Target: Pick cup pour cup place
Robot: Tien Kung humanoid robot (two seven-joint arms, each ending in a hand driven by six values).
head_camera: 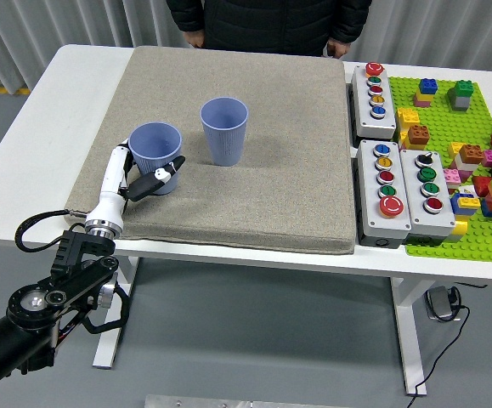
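Observation:
Two blue-grey ribbed cups stand upright on the grey mat (pixel 254 195). The left cup (pixel 155 153) is near the mat's front left and the right cup (pixel 224 129) stands a little farther back, a small gap apart. My left hand (pixel 139 174), white with dark fingertips, reaches in from the lower left and holds the left cup. Its fingers (pixel 121 161) lie along the cup's left side. The thumb (pixel 156 180) crosses the lower front. The cups look empty. My right arm is out of view.
A person in a dark jacket stands at the far edge, hands (pixel 196 39) hanging by the table. Right of the mat are grey button boxes (pixel 386 189) and a green baseplate (pixel 475 161) with several toy bricks.

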